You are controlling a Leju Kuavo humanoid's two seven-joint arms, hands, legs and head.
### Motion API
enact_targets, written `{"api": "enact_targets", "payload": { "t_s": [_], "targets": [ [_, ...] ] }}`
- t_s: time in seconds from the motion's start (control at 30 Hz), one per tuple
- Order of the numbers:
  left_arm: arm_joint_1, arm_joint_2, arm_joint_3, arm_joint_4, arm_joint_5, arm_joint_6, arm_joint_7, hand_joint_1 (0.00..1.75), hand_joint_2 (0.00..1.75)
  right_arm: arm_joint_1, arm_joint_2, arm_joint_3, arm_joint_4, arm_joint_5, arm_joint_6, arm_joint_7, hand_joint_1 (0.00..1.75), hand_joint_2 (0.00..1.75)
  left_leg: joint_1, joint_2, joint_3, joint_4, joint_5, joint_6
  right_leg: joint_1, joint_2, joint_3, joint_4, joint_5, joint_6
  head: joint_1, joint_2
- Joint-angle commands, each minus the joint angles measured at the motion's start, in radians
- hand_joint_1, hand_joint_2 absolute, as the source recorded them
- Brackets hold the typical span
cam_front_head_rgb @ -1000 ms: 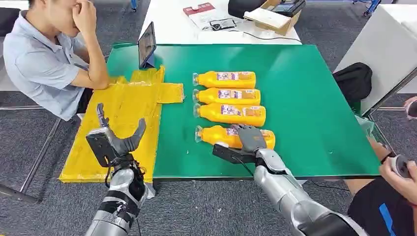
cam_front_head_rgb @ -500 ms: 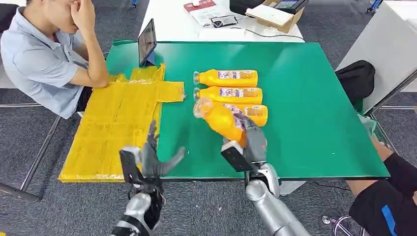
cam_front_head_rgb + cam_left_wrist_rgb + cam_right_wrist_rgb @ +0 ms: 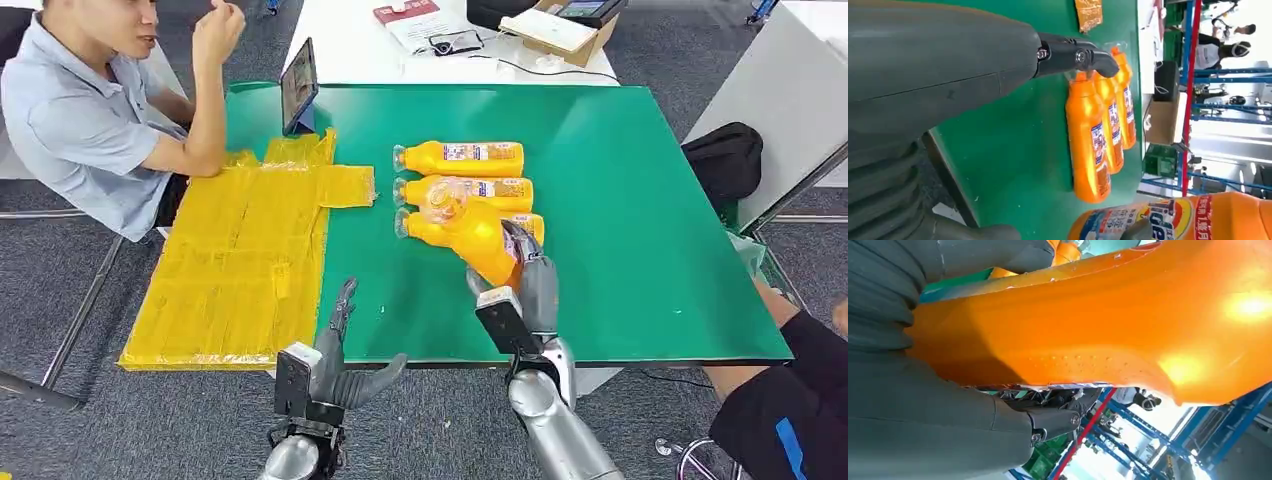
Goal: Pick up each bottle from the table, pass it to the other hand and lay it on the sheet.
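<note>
Head view: an orange plastic bottle (image 3: pixel 478 238) is held up by the right hand (image 3: pixel 530 285), above the green table (image 3: pixel 620 200). The left hand (image 3: pixel 335 370) is spread, holding nothing. The yellow crinkly sheet (image 3: pixel 240 260) on the left part of the table has no bottle laid on it yet.

Left wrist view: three more orange bottles (image 3: pixel 1098 135) are left lying on the table.

Right wrist view: the held bottle (image 3: pixel 1098 325) is wrapped by grey fingers (image 3: pixel 998 425).

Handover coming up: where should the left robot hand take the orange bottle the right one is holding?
Probably the upper body, just below the clear cap. The right robot hand grips the orange bottle around its base end, and the bottle tilts cap-up toward the robot's left, leaving that part bare. The left robot hand, empty with fingers apart, should come in from the left and wrap across the narrower neck-side.
</note>
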Motion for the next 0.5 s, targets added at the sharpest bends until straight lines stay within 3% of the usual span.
{"api": "enact_targets", "payload": {
  "t_s": [0.03,0.27,0.5],
  "targets": [
    [-0.038,0.020,-0.027,-0.024,0.074,-0.102,0.031,0.00,1.75,-0.036,0.074,0.137,0.100,0.060,0.074,-0.036,1.75,1.75,0.001,0.003,0.002,0.000,-0.002,-0.001,0.001,0.003,0.002,0.000,-0.001,-0.002,0.000,0.000],
    [-0.074,-0.029,0.032,-0.053,0.292,-0.116,0.089,0.00,1.75,0.018,0.124,0.338,0.180,0.069,-0.009,-0.097,1.75,1.75,0.003,0.001,0.002,-0.001,-0.001,-0.002,0.002,0.001,0.001,-0.001,-0.001,-0.002,0.000,0.000],
    [-0.077,-0.027,0.037,-0.079,0.359,-0.117,0.084,0.00,1.75,0.018,0.104,0.381,0.169,0.039,-0.019,-0.110,1.75,1.75,0.003,0.000,0.003,-0.001,-0.002,-0.001,0.002,0.000,0.003,0.000,-0.002,-0.003,0.000,0.000]
  ]
}}
